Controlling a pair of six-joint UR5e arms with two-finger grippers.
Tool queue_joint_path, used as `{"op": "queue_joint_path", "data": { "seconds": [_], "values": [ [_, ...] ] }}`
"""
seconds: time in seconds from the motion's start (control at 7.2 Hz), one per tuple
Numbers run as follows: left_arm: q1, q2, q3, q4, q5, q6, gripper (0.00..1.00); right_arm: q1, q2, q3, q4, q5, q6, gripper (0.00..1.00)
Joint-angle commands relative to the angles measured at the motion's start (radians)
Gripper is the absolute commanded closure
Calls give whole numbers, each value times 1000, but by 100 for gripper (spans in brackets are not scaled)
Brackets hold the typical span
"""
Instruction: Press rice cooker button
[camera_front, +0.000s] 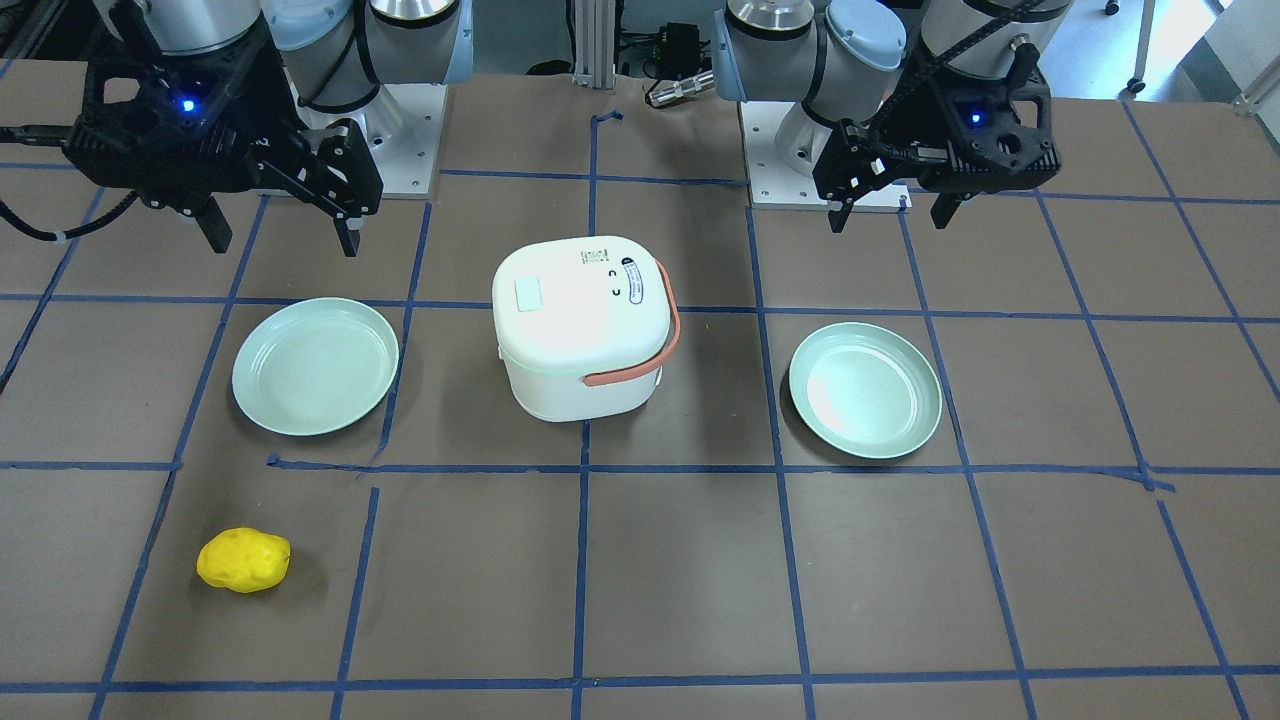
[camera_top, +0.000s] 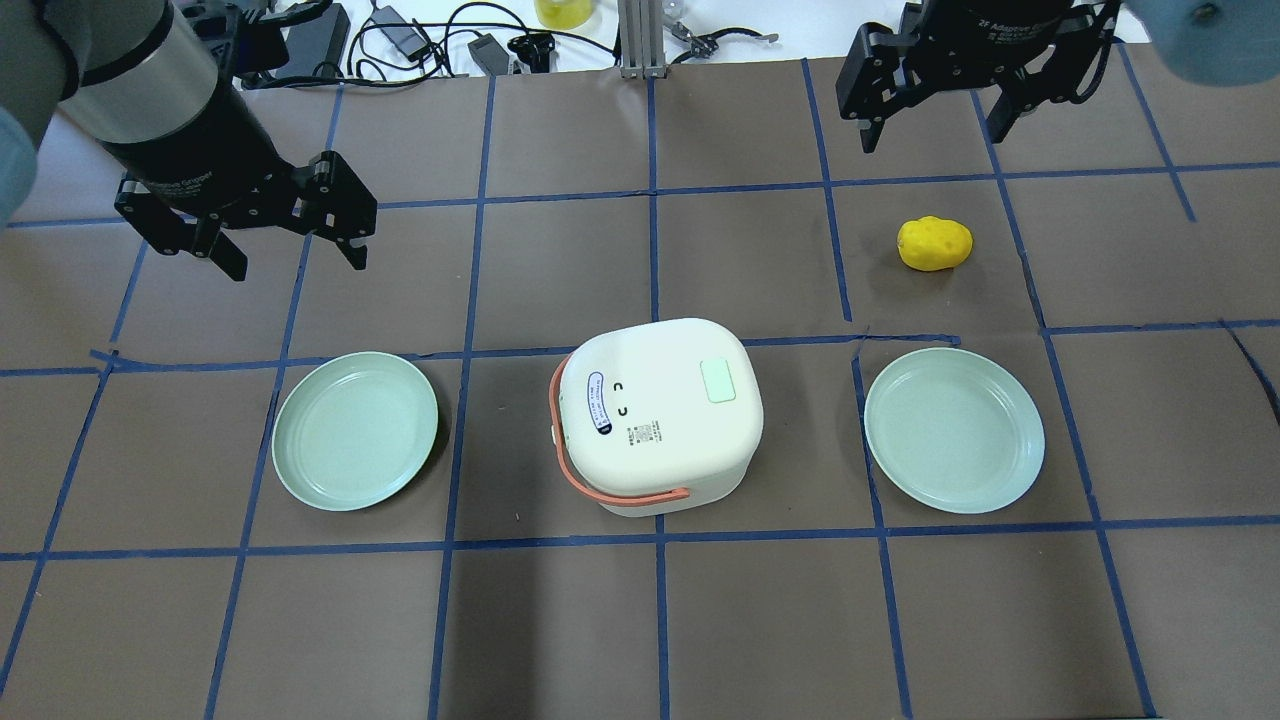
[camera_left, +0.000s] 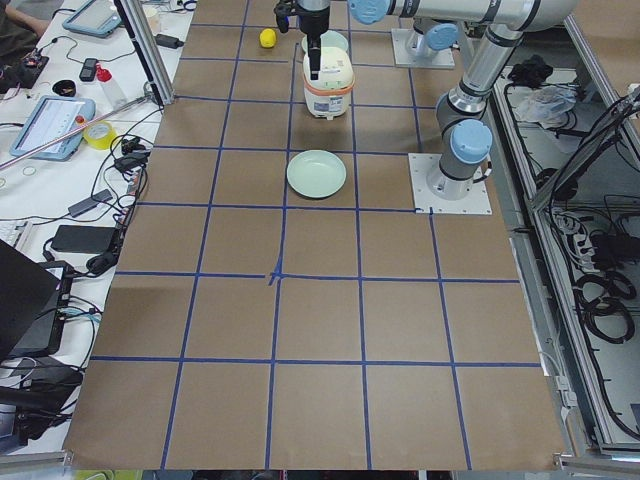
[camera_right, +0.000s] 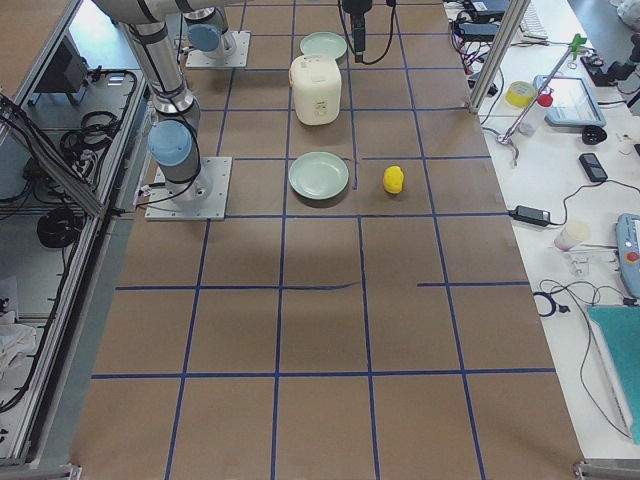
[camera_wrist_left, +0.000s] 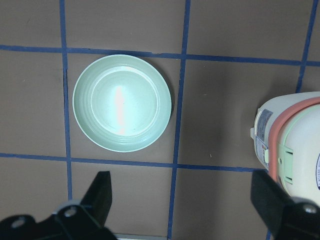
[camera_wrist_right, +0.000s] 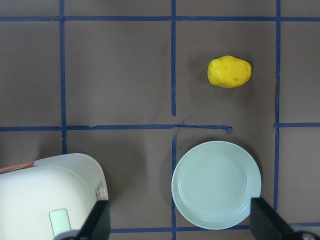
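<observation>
A white rice cooker (camera_top: 655, 415) with an orange handle stands mid-table, lid shut; it also shows in the front view (camera_front: 580, 330). The button (camera_top: 720, 381) is a pale green pad on the lid's edge toward the robot's right, also seen in the front view (camera_front: 527, 296) and the right wrist view (camera_wrist_right: 60, 221). My left gripper (camera_top: 290, 245) is open and empty, high and to the far left of the cooker. My right gripper (camera_top: 935, 125) is open and empty, high and to the far right of it. Neither touches the cooker.
A pale green plate (camera_top: 355, 430) lies left of the cooker and another (camera_top: 955, 430) right of it. A yellow lumpy fruit (camera_top: 935, 243) lies beyond the right plate. Blue tape lines grid the brown table. Cables lie along the far edge.
</observation>
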Motion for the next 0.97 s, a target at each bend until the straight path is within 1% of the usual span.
{"op": "queue_joint_path", "data": {
  "seconds": [0.0,0.69,0.83],
  "values": [
    [0,0,0,0,0,1,0,0,0,-1,1,-2,2,0],
    [0,0,0,0,0,1,0,3,0,4,10,-2,2,1],
    [0,0,0,0,0,1,0,5,0,8,10,-2,2,22]
  ]
}}
